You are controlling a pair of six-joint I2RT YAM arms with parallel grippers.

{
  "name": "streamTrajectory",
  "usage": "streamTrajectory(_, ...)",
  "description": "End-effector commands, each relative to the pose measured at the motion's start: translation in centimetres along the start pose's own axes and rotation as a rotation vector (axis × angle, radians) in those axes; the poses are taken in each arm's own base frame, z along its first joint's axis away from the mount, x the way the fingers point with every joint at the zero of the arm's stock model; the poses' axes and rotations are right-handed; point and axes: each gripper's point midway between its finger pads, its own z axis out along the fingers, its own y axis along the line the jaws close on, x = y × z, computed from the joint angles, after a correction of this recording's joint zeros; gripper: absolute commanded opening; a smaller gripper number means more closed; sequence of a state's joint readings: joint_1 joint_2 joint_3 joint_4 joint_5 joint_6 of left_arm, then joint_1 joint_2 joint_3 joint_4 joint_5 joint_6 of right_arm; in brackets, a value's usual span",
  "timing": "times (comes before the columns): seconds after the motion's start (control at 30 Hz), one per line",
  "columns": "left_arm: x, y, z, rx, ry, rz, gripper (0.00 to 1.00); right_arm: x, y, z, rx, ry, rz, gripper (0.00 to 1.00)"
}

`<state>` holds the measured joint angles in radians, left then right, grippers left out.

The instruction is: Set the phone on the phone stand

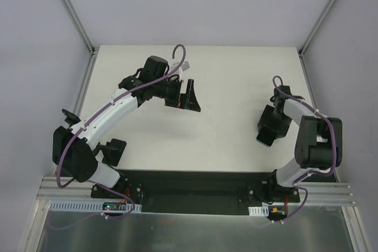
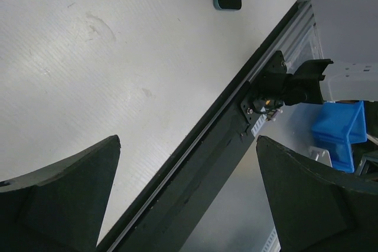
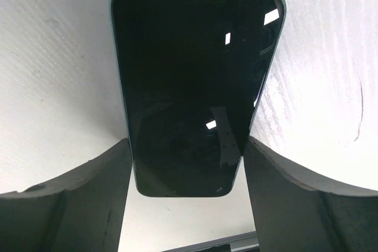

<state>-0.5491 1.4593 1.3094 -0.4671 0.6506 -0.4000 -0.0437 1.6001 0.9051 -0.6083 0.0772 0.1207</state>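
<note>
Phone (image 3: 183, 81): glossy black screen, teal case, clamped between right fingers (image 3: 88, 199); left fingers (image 2: 59, 199) spread, empty.

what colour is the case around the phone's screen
Teal, a thin rim on the phone, clearest in the right wrist view.

Two arms of one make: left arm (image 1: 115, 110) and right arm (image 1: 301, 108) wear glossy white shells over the long links, with bulky matt black housings at every joint. Carry thin purple wiring outside the shells: left cable (image 1: 142, 85) loops free and ends in a small white plug (image 1: 184, 66), right cable (image 1: 332, 143) runs down the black housing. Pincer fingers (image 2: 59, 199) matt black, broad, wedge-shaped, faintly scuffed.
</note>
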Motion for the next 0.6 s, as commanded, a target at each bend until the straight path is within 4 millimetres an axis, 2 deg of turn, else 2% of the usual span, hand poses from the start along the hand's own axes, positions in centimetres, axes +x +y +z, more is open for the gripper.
streamTrajectory(0.0,-0.3,0.3,0.0,-0.010,-0.024,0.045,0.97,1.5,2.3,1.2,-0.097,0.043,0.006,0.42)
streamTrajectory(0.07,-0.3,0.7,0.2,-0.021,-0.021,0.041,0.97,1.9,2.9,1.0,-0.130,0.036,0.028,0.32)
streamTrajectory(0.13,-0.2,0.8,0.4,-0.018,-0.013,0.033,0.96,1.8,3.8,0.6,-0.179,0.014,0.043,0.27)
streamTrajectory(0.23,-0.1,0.7,0.7,-0.007,0.000,0.025,0.96,1.7,5.3,-0.3,-0.268,-0.005,0.082,0.11)
streamTrajectory(0.27,-0.1,0.7,0.6,-0.004,0.001,0.023,0.96,1.8,5.7,-0.5,-0.291,-0.005,0.111,0.02)
streamTrajectory(0.37,0.1,0.2,0.8,0.025,0.013,0.024,0.88,1.7,7.5,-1.6,-0.410,-0.023,0.164,0.01)
streamTrajectory(0.4,0.3,-0.1,0.8,0.049,0.027,0.024,0.87,1.2,8.3,-2.0,-0.449,-0.033,0.217,0.01)
streamTrajectory(0.57,1.3,0.7,2.5,0.054,0.083,-0.005,0.87,1.9,12.3,-4.3,-0.634,-0.014,0.350,0.01)
